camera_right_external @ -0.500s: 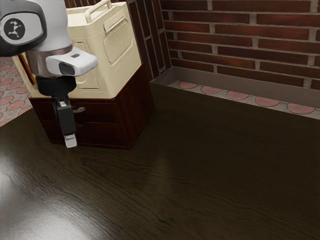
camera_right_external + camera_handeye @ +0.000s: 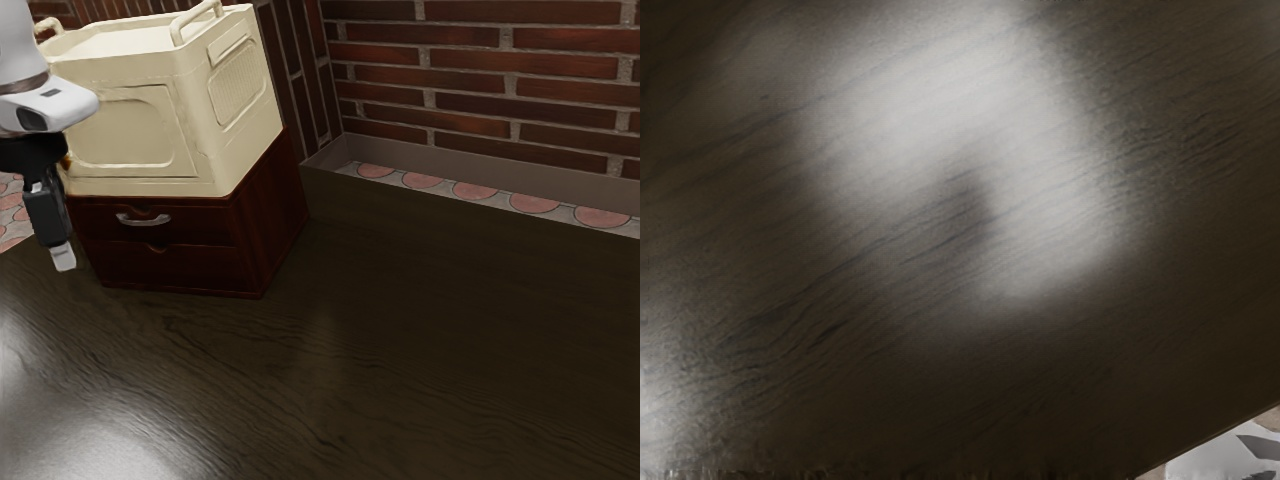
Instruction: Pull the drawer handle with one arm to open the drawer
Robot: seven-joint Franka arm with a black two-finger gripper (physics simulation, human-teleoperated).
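Gripper [image 2: 64, 257] apart from drawer handle

Whether it is clenched or released, I cannot tell. The handle [image 2: 144, 220] looks rigid, perhaps slick; its middle should suit a firm hold, and the drawer [image 2: 200, 228] may drag slightly. Mounted on the cabinet's [image 2: 271, 215] upper front, the handle lies toward the exterior view's right from the gripper.

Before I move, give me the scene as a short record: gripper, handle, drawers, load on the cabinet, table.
Gripper: black two-finger gripper, pointing down, clear of the handle, toward the exterior view's left
Handle: curved silvery metal handle, on the upper drawer
Upper drawer: dark red-brown wooden front, shut
Lower drawer: matching front, notched top edge, shut
Load: cream box with raised handles, atop the cabinet
Table: dark wood-grained top
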